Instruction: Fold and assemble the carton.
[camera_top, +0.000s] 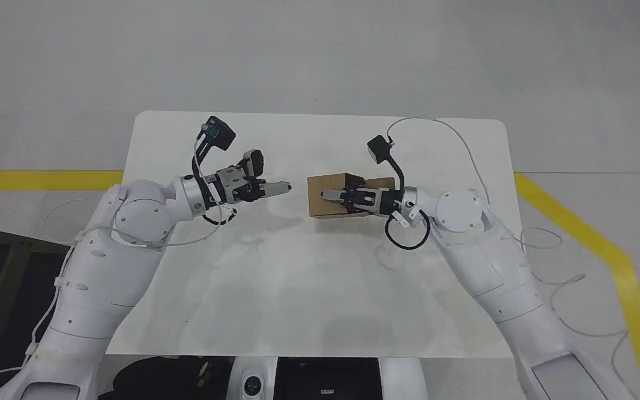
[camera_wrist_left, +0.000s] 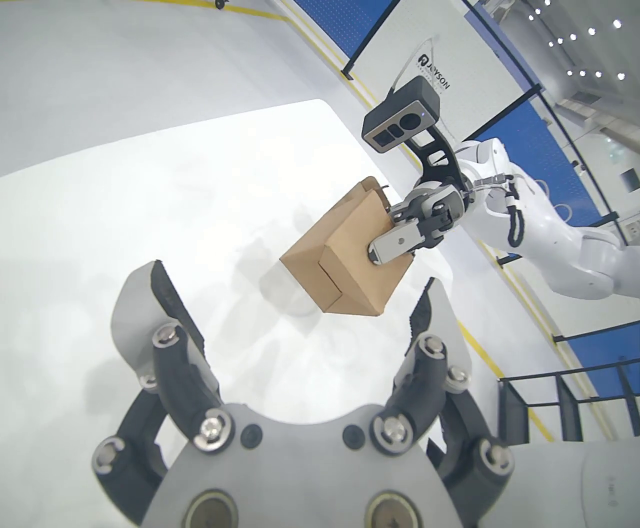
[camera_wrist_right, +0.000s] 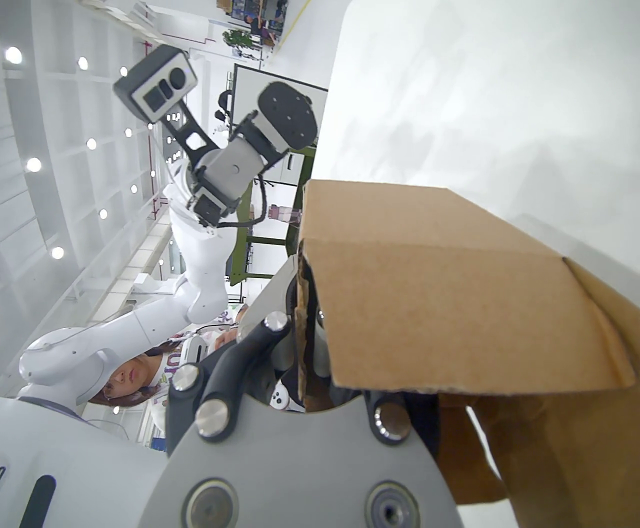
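While the right gripper (camera_top: 348, 197) is clamping one wall of the carton (camera_top: 322, 192) and holding it over the middle of the table (camera_top: 300, 300), seemingly clear of the top, the left gripper (camera_top: 283, 187) is hovering near it, fingers apart and empty; such a one-sided hold is risking a twist or slip should the left push a flap hard, and the thin wall could be buckling under the squeeze; counting: one carton, two grippers, one table.
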